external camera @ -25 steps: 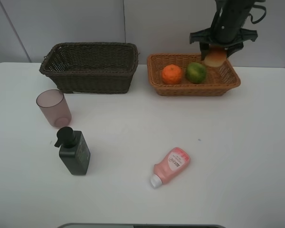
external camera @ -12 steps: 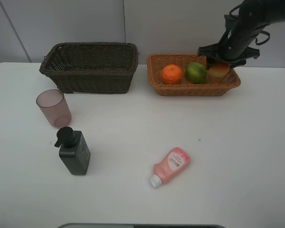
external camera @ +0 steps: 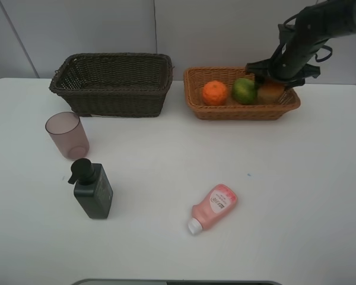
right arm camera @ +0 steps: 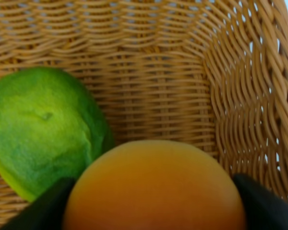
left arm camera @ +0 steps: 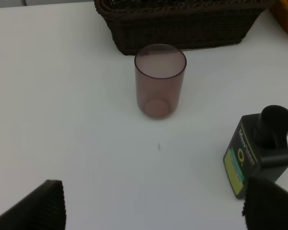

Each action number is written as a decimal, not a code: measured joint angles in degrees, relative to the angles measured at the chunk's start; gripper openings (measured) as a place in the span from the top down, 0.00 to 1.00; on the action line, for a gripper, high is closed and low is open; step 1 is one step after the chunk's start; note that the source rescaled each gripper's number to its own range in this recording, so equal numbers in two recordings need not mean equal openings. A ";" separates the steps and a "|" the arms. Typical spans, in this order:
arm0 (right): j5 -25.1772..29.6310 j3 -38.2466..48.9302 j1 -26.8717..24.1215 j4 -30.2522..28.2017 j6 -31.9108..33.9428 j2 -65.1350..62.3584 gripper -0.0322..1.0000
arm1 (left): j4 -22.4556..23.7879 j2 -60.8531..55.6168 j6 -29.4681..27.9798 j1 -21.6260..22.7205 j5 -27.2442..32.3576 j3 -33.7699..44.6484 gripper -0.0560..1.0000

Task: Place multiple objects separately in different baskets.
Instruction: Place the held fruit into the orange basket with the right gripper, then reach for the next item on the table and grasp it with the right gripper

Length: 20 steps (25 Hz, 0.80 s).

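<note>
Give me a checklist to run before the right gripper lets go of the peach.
1. Peach inside the walls of the light basket: ok.
2. Right gripper has a finger on either side of the peach: ok.
3. Peach resting on the basket floor: cannot tell, its underside is hidden.
4. Peach clear of the green fruit: cannot tell, they look very close.
5. Orange lies beyond the green fruit, away from the drop spot: ok.
6. Left gripper open near the cup, far from the light basket: ok.
</note>
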 joint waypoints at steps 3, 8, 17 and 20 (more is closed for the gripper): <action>-0.13 0.00 0.00 0.00 0.00 0.00 0.15 | 0.00 0.00 0.00 0.00 0.00 0.00 0.04; -0.07 0.00 0.00 0.00 0.00 0.00 0.05 | 0.00 0.00 0.00 0.00 0.00 0.00 0.04; 6.08 2.09 2.00 2.90 0.02 -7.34 0.04 | 0.00 0.00 0.00 0.00 0.00 0.00 0.04; 6.01 7.19 3.79 6.03 0.02 -11.51 0.04 | 0.00 0.00 0.00 0.00 0.00 0.00 0.04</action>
